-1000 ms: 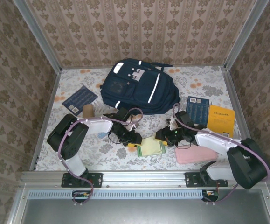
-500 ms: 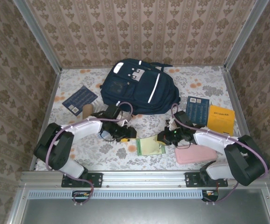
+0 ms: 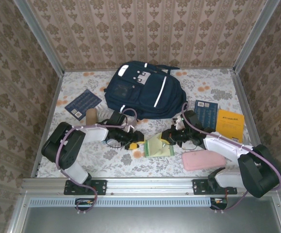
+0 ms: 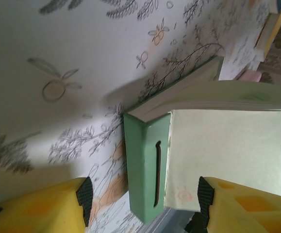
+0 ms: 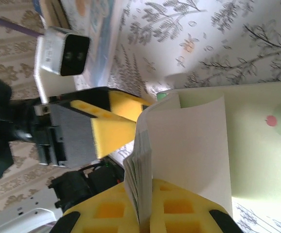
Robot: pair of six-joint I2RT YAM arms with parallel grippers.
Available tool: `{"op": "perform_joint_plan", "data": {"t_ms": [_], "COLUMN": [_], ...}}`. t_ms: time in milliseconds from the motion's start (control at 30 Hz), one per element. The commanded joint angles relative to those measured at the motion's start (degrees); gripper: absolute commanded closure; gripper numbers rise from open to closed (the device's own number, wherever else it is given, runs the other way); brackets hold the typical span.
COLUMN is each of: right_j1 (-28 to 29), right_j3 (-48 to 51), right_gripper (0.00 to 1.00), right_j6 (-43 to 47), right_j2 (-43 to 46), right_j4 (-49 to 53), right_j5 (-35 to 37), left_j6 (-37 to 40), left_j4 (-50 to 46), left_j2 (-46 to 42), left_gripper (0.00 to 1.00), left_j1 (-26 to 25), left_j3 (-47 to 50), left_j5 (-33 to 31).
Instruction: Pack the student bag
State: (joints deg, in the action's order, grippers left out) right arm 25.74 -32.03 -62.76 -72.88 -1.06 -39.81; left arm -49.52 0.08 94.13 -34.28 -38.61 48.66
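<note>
Right gripper (image 5: 145,201) is clamped on the pale green notebook (image 3: 158,146), pinching just some loose pages. Left gripper (image 4: 145,194) stands half open astride the spine, holding nothing. Lift by those loose leaves and they could tear or fan open! The student bag (image 3: 145,90) lies flat at far centre, navy, white-striped, seemingly zipped shut.

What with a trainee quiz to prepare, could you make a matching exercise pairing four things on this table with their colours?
Things:
1. student bag
2. pouch
3. notebook
4. book by the right wall

Colours:
a. pink
b. yellow
c. navy
d. pale green

Pairs: 1-c; 2-a; 3-d; 4-b
</note>
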Motion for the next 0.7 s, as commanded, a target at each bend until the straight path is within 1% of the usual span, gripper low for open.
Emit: {"op": "perform_joint_plan", "data": {"t_ms": [0, 133, 300, 533, 667], "right_j1": [-0.99, -1.65, -2.34, -2.96, -3.65], "right_j3": [1.38, 1.53, 1.58, 4.04, 5.17], "right_gripper": [0.94, 0.94, 0.94, 0.95, 0.95], "right_j6": [-6.26, -8.46, -9.96, -12.09, -12.15], "right_j2": [0.61, 1.81, 2.31, 1.60, 1.62], "right_j4": [-8.21, -10.32, -11.72, -15.74, -16.01], "right_j5": [-3.59, -3.86, -4.22, -3.44, -3.12], "left_j6": [-6.63, -8.87, -15.41, -28.62, -36.07], "left_j4": [9.78, 12.80, 21.87, 43.48, 56.40], "left_j2": [2.23, 3.53, 4.50, 8.50, 11.78], "left_gripper": [0.38, 0.37, 0.37, 0.42, 0.53], "left_j1": [0.47, 0.75, 1.24, 1.19, 1.24], "left_j3": [1.60, 2.16, 3.34, 6.88, 8.69], "left_j5": [3.69, 4.07, 4.75, 5.40, 5.65]}}
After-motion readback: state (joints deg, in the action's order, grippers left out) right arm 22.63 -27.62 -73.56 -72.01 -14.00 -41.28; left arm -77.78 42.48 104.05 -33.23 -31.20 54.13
